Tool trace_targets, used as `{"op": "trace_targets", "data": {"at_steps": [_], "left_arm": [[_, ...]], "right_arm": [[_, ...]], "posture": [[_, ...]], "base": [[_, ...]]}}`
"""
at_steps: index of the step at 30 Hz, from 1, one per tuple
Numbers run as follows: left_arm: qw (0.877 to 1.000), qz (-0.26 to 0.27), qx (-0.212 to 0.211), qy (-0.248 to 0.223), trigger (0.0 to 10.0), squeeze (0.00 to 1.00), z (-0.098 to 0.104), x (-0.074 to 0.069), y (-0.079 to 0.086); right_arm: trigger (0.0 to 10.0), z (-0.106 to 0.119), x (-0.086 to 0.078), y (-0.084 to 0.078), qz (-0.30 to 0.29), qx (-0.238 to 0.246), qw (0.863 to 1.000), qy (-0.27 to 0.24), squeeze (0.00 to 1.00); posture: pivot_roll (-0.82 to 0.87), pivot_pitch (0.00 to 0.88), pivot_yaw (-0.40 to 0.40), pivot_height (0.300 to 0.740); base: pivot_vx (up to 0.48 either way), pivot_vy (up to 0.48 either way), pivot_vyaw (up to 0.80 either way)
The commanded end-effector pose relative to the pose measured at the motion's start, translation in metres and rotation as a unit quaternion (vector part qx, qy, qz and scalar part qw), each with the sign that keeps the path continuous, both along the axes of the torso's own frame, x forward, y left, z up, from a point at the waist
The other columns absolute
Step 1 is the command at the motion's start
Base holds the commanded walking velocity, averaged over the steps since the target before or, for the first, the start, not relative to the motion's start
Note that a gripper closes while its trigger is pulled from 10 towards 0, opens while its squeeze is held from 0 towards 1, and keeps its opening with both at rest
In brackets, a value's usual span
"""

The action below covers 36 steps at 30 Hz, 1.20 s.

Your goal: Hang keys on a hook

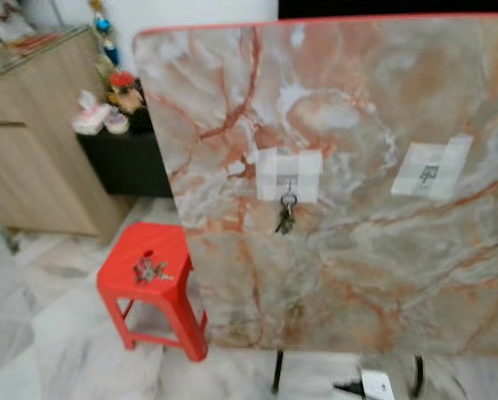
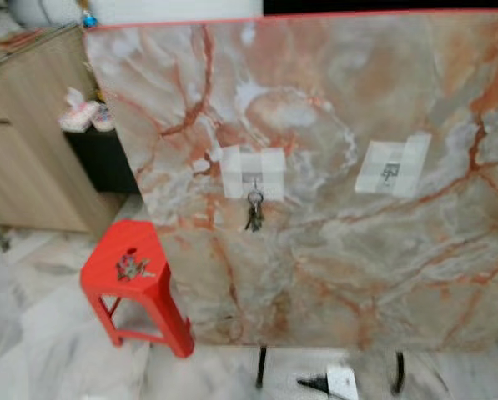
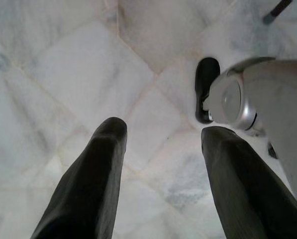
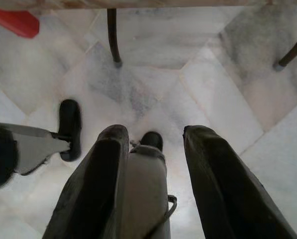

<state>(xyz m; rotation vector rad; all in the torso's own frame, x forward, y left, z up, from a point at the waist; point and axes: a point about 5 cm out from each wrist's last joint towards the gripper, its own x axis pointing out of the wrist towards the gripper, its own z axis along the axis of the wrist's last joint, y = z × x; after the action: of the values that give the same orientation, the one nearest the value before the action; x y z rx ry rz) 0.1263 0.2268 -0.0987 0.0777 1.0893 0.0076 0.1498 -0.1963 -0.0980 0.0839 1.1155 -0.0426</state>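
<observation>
A bunch of keys (image 1: 286,213) hangs from the left hook (image 1: 289,182), which is taped to an upright marble-patterned board (image 1: 357,275). A second taped hook (image 1: 430,172) further right on the board is bare. Another bunch of keys (image 1: 149,269) lies on top of a red plastic stool (image 1: 161,293) at the board's lower left. My left gripper (image 3: 163,129) hangs down over the floor, open, with nothing between its fingers. My right gripper (image 4: 156,132) also hangs low and open, pointing at the floor in front of the board's legs.
A wooden cabinet (image 1: 32,158) stands at the left, with a dark low shelf (image 1: 123,158) holding small items beside it. The board's black legs (image 1: 277,371) rest on the white marble floor (image 1: 57,333). My own feet (image 4: 69,128) show below the grippers.
</observation>
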Motion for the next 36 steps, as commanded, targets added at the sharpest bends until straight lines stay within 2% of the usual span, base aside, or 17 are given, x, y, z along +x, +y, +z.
{"op": "trace_targets", "data": {"at_steps": [1,3,13,23,36], "left_arm": [[1.000,0.001,0.006,0.011,10.0,0.00,-0.0011,-0.0051,0.0034],[1.000,-0.004,0.009,0.012,10.0,0.00,-0.0010,-0.0049,0.0033],[1.000,-0.003,0.011,0.016,10.0,0.00,-0.0014,-0.0052,0.0030],[1.000,-0.005,0.011,0.016,10.0,0.00,-0.0013,-0.0044,0.0023],[1.000,-0.007,0.012,0.017,10.0,0.00,-0.0013,-0.0046,0.0027]], "right_arm": [[10.0,-0.0002,0.0006,0.0030,0.005,0.002,1.000,0.002,0.00],[10.0,-0.0003,0.0004,0.0027,0.005,0.002,1.000,0.003,0.00],[10.0,-0.0003,0.0004,0.0024,-0.017,0.008,1.000,-0.002,0.00],[10.0,0.0000,0.0008,0.0016,-0.016,0.006,1.000,-0.001,0.00],[10.0,-0.0001,0.0009,0.0028,-0.015,0.008,1.000,-0.002,0.00]], "posture": [[0.00,0.000,0.028,0.740],[0.02,0.000,0.027,0.740],[0.02,0.000,0.022,0.740],[0.02,0.000,0.019,0.740],[0.01,0.000,0.027,0.740]], "base": [[0.000,0.000,0.80],[0.000,0.000,0.80],[0.000,0.000,0.00],[0.000,0.330,0.00],[0.000,0.465,0.00]]}}
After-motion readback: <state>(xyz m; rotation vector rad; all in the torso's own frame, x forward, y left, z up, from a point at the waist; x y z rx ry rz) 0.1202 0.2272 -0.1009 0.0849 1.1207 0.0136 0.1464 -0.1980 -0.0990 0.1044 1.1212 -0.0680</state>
